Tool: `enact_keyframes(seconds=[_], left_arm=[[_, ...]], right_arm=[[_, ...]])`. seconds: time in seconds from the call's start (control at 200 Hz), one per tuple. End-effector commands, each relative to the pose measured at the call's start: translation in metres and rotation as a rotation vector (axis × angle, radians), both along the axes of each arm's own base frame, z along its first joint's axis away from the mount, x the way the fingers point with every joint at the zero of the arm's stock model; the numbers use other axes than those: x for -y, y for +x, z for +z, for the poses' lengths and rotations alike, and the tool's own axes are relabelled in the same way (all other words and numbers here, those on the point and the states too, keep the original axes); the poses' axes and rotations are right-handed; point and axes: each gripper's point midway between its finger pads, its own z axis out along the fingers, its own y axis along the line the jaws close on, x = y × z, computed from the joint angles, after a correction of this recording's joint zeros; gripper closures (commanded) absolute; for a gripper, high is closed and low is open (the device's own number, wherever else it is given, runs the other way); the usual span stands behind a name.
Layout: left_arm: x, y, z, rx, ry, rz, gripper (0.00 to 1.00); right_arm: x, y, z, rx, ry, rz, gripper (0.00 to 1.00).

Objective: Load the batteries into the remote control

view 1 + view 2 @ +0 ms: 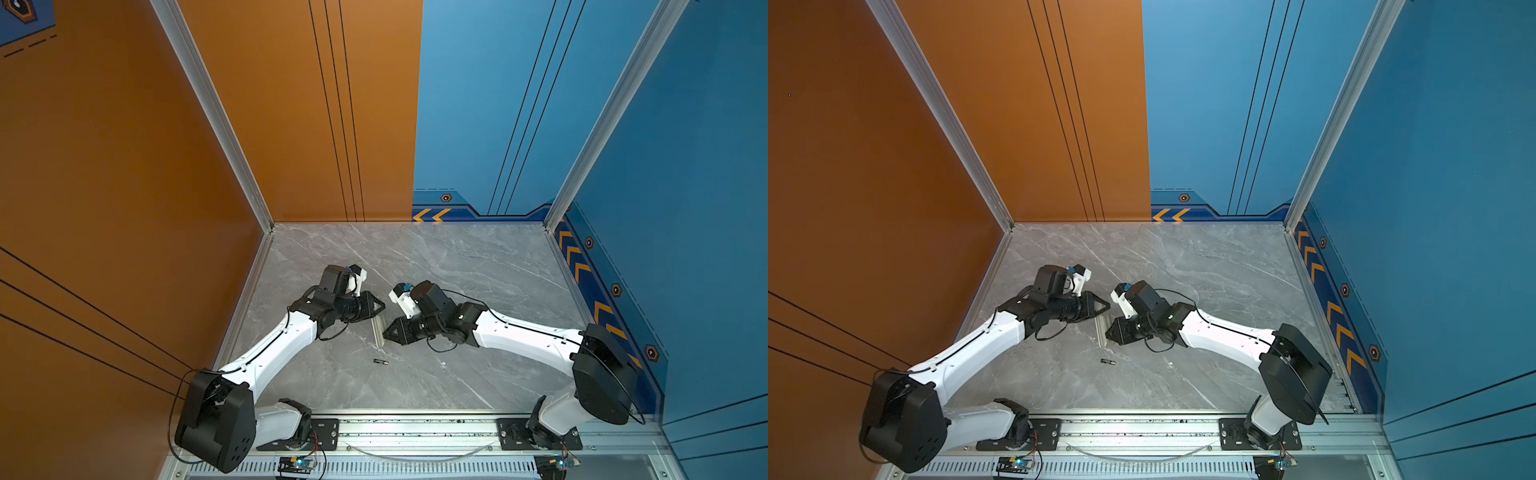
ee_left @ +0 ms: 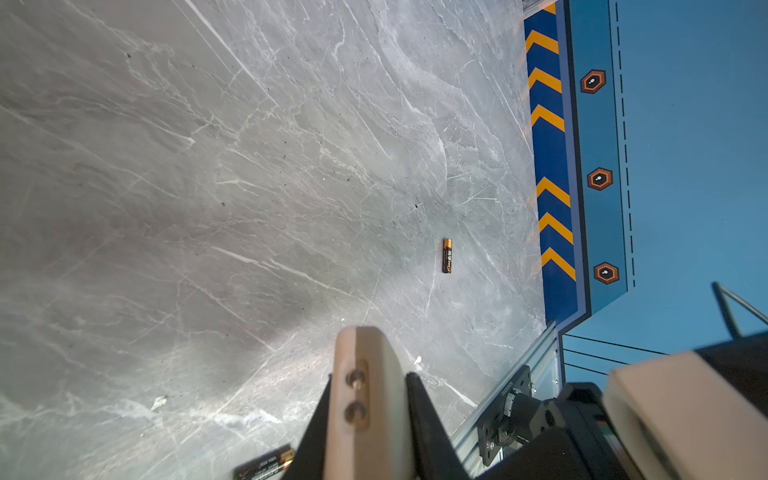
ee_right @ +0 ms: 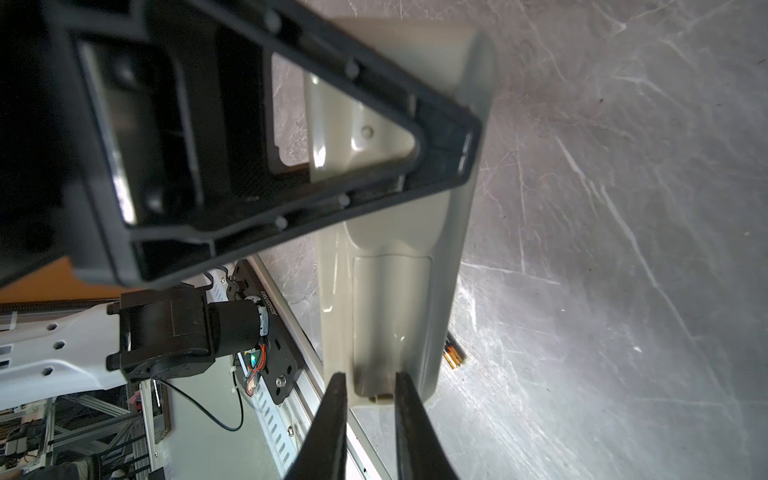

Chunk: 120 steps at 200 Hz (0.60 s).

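Nearest us, the front rail point(image 1: 415, 428) carries both arm bases and closes that side of the table point(image 1: 457, 266). Beyond it lies a band of bare marble, then the loose battery point(image 1: 380, 362), flat in the open with room on every side.

A little farther, the remote control point(image 1: 378, 330) hangs on edge between the two arms. The left gripper point(image 1: 380, 308) is pressed together on the remote's far part, flat faces between its fingers. The right gripper point(image 3: 370, 376) sits at the near end, by the battery cover point(image 3: 390, 324), its fingers a narrow gap apart. We cannot tell whether they touch the cover.

In the left wrist view a second battery point(image 2: 266, 463) lies just beside that gripper, cut off by the picture's edge. In the right wrist view a copper end point(image 3: 453, 355) peeks from behind the remote's long edge; we cannot tell which battery it is.

Behind the grippers the marble runs free to the back edge under the orange wall point(image 1: 291, 124) and blue wall point(image 1: 478, 124), and to the right edge below the chevron strip point(image 1: 582, 274). The left arm's forearm point(image 1: 274, 345) lies near the left edge.
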Motion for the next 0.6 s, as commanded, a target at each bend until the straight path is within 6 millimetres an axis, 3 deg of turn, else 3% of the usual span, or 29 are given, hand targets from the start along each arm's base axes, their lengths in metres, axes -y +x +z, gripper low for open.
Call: enact_keyframes(seconds=[0.0,0.325,0.596], left_arm=[[0.001,0.006,0.012,0.022,-0.011,-0.007,1.00],[0.000,0.007,0.009,0.018,-0.008,-0.008,1.00],[0.001,0.005,0.010,0.023,-0.013,-0.018,1.00]], right_arm=[[-0.005,0.003,0.006,0.003,0.023,-0.001,0.79],[0.003,0.005,0.008,0.019,0.001,-0.023,0.55],[0.003,0.008,0.002,0.007,-0.004,-0.024,0.54]])
